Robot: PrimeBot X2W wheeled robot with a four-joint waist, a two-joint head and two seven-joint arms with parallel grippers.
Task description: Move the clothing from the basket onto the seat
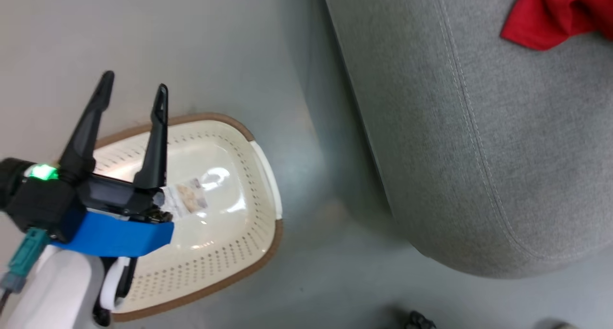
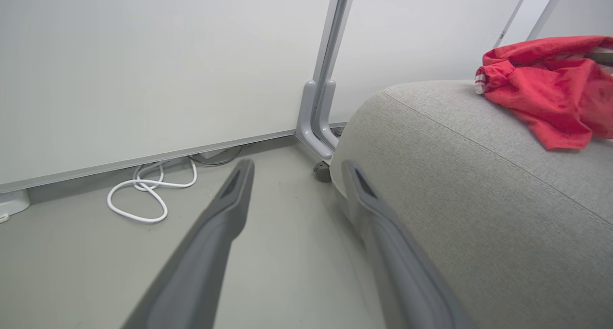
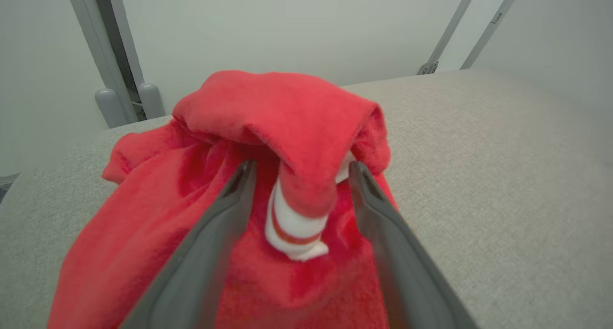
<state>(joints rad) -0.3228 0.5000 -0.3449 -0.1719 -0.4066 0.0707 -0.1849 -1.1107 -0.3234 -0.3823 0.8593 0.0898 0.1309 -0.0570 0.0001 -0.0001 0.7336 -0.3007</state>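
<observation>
The red clothing (image 1: 550, 13) lies bunched on top of the grey sofa seat (image 1: 479, 152), back from its rounded edge and stitched seam. The head view cuts it off at the top and right. In the left wrist view the heap (image 2: 541, 89) runs off the right edge. I cannot tell whether it is one garment or two.

The right end effector (image 3: 301, 164) stands over the heap with its fingers apart. A red fold with a white, red-striped cuff (image 3: 292, 228) hangs between them, unpinched.

The left end effector (image 1: 135, 81) is spread wide too, with nothing between its fingers, above the cream basket (image 1: 268, 175) on the floor (image 1: 215, 41). Its arm hides the basket's left part. The glossy bottom shows a small label (image 1: 191, 197), too blurred to read.

A dark object (image 1: 419, 319) at the bottom edge is cut off and unclear.
</observation>
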